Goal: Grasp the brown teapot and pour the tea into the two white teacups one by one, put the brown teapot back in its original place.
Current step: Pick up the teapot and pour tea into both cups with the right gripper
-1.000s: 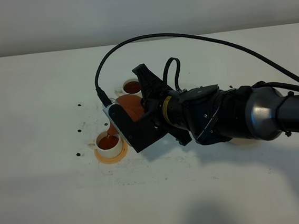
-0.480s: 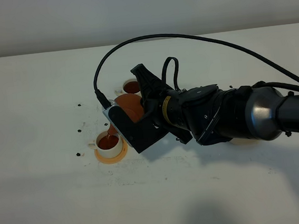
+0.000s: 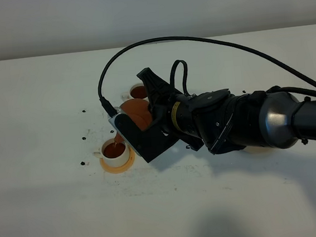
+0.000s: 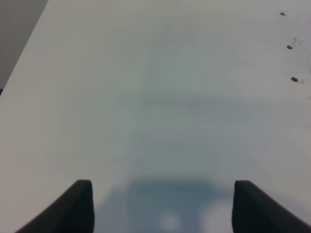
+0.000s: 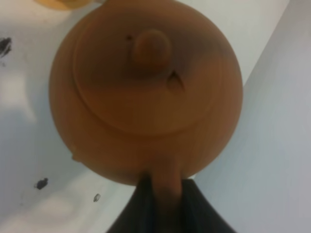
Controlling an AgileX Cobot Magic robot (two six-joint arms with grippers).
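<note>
Surface: white table (image 3: 55, 218), with small dark specks near the cups; pale wall behind.
Right gripper (image 3: 146, 117): reached across the middle, pinching the loop handle (image 5: 165, 194) of the brown teapot (image 3: 136, 112); the dark fingers meet on the handle in the wrist view.
Brown teapot: held off the table, tilted toward the near cup; lid with knob (image 5: 151, 48) in place.
Tea (image 3: 118, 138): thin reddish stream from the spout into the near cup.
Near white teacup (image 3: 114, 151): on an orange-tan coaster (image 3: 117, 161), holds dark red liquid.
Far white teacup (image 3: 138, 91): just beyond the teapot, also holds dark red liquid.
Pale disc coaster: mostly hidden under the right arm.
Left gripper (image 4: 163, 208): fingers spread apart, nothing between them, over bare table.
</note>
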